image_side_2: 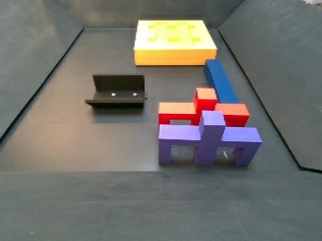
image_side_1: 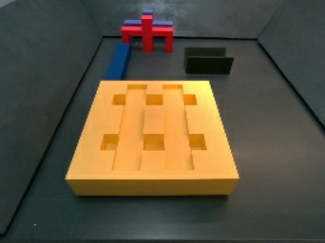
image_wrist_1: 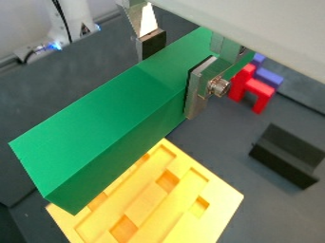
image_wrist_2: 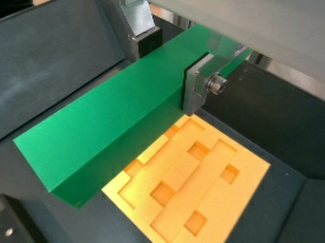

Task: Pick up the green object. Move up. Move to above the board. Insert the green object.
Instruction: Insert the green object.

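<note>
In both wrist views my gripper is shut on the green object, a long bright green bar. One silver finger presses its near side. The other dark pad sits at its far side. The bar hangs in the air above the board, the yellow-orange block with grooves and square holes, and crosses over one edge of it. The board also shows in both side views, with its holes empty. The gripper and the green bar are out of both side views.
A blue bar lies beside the board. The red cross-shaped piece stands by a purple piece. The black fixture stands on the dark floor. Dark walls ring the floor.
</note>
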Controlling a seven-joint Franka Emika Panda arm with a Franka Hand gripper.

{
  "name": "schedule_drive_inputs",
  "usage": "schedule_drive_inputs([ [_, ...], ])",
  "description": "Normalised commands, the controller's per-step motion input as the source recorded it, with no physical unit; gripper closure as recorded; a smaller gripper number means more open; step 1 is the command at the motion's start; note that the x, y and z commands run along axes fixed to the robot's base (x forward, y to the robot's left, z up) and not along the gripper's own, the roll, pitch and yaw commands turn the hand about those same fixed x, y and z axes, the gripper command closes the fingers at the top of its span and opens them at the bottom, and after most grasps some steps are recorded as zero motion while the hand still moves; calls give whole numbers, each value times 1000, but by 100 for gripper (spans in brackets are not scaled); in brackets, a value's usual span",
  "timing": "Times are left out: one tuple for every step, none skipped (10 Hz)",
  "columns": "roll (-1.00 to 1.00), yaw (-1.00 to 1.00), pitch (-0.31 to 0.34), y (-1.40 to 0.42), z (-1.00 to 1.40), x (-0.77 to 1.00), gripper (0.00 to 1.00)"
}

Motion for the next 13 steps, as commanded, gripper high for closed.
schedule_drive_inputs([
  [0, -29, -4, -111, -1000, 411, 100],
  [0, 0, -3, -137, -1000, 371, 100],
  [16, 23, 0, -109, -1000, 0, 100],
  [96, 157, -21, -40, -1000, -517, 100],
  [149, 163, -70, 0, -969, -877, 100],
  [164, 109, -134, 0, -826, -994, 100],
  [94, 140, -233, -177, -749, -709, 100],
  [20, 154, -274, -334, -649, -546, 100],
  [0, 209, -357, -411, -483, -383, 100],
  [-21, 366, -403, -326, -371, -266, 100],
  [-14, 231, -399, -266, -397, -163, 100],
  [0, 31, -319, -57, -609, 0, 100],
  [64, -54, -204, 9, -743, 23, 100],
])
